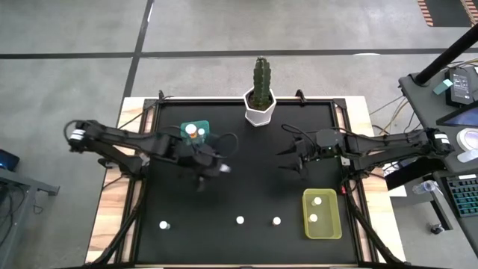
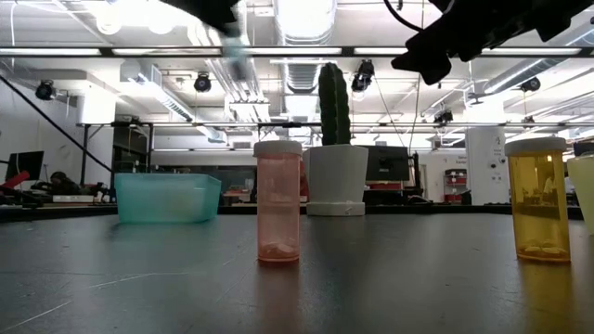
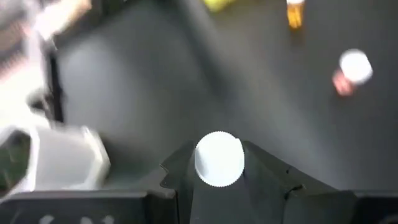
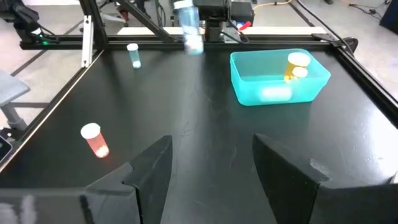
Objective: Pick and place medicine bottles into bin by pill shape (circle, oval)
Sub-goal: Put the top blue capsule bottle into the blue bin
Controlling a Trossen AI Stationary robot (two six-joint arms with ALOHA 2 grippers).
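**Inspector:** State the left gripper's condition.

**Operator:** From my station, the left gripper (image 1: 213, 166) is clenched on a small white-capped medicine bottle (image 3: 219, 158); in its wrist view the round ribbed cap sits squarely between the two dark fingers (image 3: 267, 171). The gripper hangs above the black matte surface (image 1: 246, 187), clear of it. The translucent teal plastic bin (image 1: 196, 134) lies just behind that gripper, toward the arm's own side, with two bottles inside it (image 1: 193, 131).

**Inspector:** And the right gripper?

**Operator:** The right gripper (image 1: 290, 158) is released, its jaws spread wide with nothing between them, raised over the surface. The yellow translucent plastic tray (image 1: 322, 214) sits near it, below and toward the front edge, holding two white-capped bottles (image 1: 317, 201).

**Inspector:** Remaining bottles?

**Operator:** Three white-capped bottles stand in a row along the front of the surface: one (image 1: 164, 224) forward of the left gripper toward the outer side, one (image 1: 240, 220) forward of it between the two grippers, one (image 1: 276, 221) forward of the right gripper. At table height I see a pinkish-orange one (image 2: 278, 199) and an amber one (image 2: 536, 198), both upright.

**Inspector:** Other items?

**Operator:** A green columnar cactus in a white hexagonal pot (image 1: 260, 104) stands at the far edge, between and beyond both grippers.
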